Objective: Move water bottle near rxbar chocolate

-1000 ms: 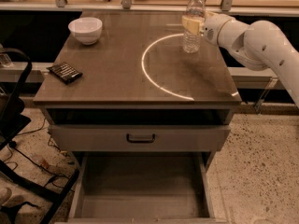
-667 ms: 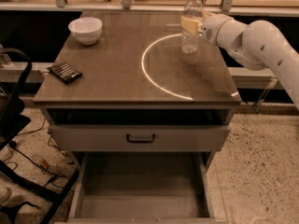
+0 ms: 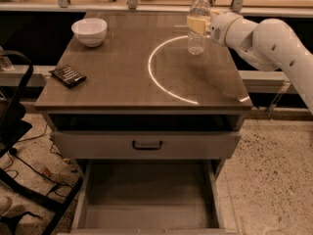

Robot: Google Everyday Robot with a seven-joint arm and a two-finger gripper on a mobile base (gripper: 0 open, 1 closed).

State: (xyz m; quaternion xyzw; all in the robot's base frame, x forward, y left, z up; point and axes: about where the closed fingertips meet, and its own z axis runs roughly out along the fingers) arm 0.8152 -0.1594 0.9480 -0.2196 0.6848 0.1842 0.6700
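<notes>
The water bottle (image 3: 197, 38), clear with a white cap, stands upright at the far right of the table top. My gripper (image 3: 199, 24) reaches in from the right at label height. Its pale yellow fingers (image 3: 194, 23) are closed around the bottle's upper body. The rxbar chocolate (image 3: 67, 75), a flat black wrapper, lies at the table's left edge near the front, far from the bottle.
A white bowl (image 3: 89, 31) sits at the far left of the brown table (image 3: 122, 77). A bright curved light streak (image 3: 151, 75) crosses the top. A lower drawer (image 3: 146, 195) hangs open in front. A dark chair (image 3: 14, 131) stands to the left.
The gripper and the bottle have shifted very slightly to the left. The rxbar and the bowl have not moved.
</notes>
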